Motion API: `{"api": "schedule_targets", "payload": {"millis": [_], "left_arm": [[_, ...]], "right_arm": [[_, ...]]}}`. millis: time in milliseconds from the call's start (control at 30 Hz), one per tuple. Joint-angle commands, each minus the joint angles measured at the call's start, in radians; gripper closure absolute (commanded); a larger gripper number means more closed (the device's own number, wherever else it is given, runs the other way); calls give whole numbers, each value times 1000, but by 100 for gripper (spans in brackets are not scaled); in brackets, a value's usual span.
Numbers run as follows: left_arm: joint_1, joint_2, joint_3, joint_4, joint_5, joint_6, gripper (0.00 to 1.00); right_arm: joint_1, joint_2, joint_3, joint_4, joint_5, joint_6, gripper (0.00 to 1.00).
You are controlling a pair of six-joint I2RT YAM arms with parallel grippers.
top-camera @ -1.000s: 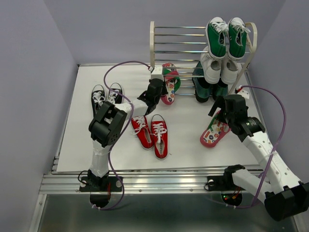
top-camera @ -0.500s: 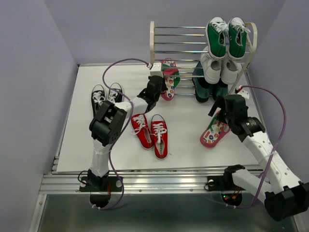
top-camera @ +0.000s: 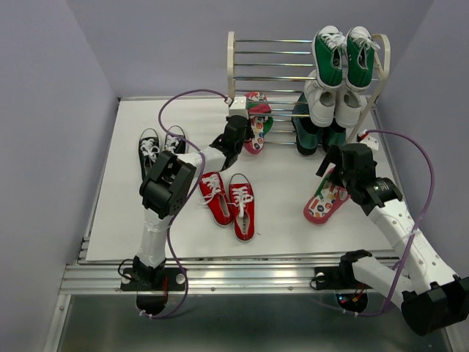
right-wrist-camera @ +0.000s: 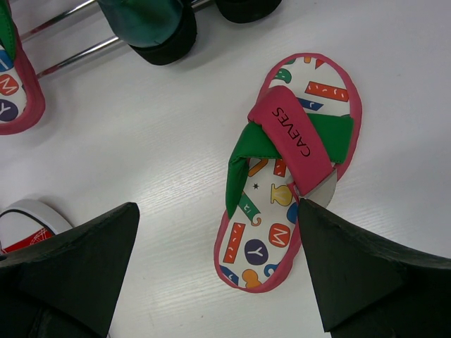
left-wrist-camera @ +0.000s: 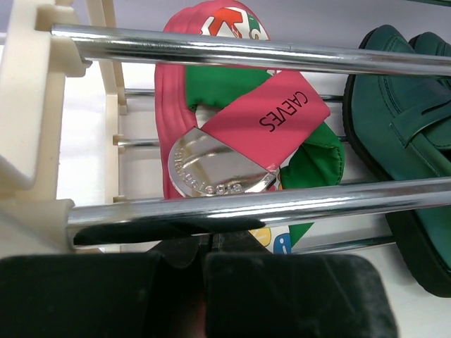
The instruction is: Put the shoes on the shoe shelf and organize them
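Above: the left tool (top-camera: 236, 133) is clenched on the heel of one pink-red flip-flop (top-camera: 256, 121) at the foot of the shoe shelf (top-camera: 231, 70); red sneakers (top-camera: 231, 198) and black sneakers (top-camera: 161, 144) sit on the worktop (top-camera: 132, 213). Left wrist: its strap shows between two silver rods (left-wrist-camera: 282, 204) (dark green shoe (left-wrist-camera: 402, 141) beside). Right wrist: the right tool (right-wrist-camera: 218, 271) hangs spread wide over the other flip-flop (right-wrist-camera: 289, 169)

**Two white-and-black arms with purple cables**

The left arm (top-camera: 165, 194) and right arm (top-camera: 392, 216) have white links and bulky black joint housings. A purple cable (top-camera: 431, 180) loops off each. The black bases (top-camera: 150, 282) sit at six o'clock, and red and yellow wires show at five. The left fingers (left-wrist-camera: 282, 296) are blocky matte black; the right fingers (right-wrist-camera: 70, 260) are black wedges.
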Motion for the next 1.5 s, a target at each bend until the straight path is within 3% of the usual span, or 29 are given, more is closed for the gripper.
{"api": "schedule_targets", "payload": {"millis": [0, 400, 433, 467, 533, 700, 867, 1033, 1133, 1467], "left_arm": [[7, -25, 90, 109, -6, 23, 100], [21, -7, 96, 98, -35, 6, 100], [19, -8, 96, 97, -40, 4, 95], [19, -8, 95, 97, -43, 4, 77], [21, -10, 92, 97, -49, 3, 59], [21, -18, 87, 94, -47, 6, 49], [21, -30, 79, 83, -32, 1, 49], [19, -67, 41, 77, -6, -15, 40], [13, -117, 1, 68, 11, -31, 32], [-57, -345, -212, -32, 86, -100, 21]], "right_arm": [[-1, -22, -3, 42, 26, -11, 0], [-1, -2, 3, 44, 16, -5, 0], [-1, -2, 3, 45, 16, -3, 0], [-1, -1, 3, 44, 14, -3, 0], [-1, -1, 2, 44, 14, -5, 0], [-1, -7, 0, 44, 13, -3, 0], [-1, -14, -3, 44, 5, -6, 0], [-1, -33, -4, 42, -7, -8, 0], [-1, -51, -4, 25, -15, 6, 0], [-1, -103, -12, -174, 2, 110, 0]]}}
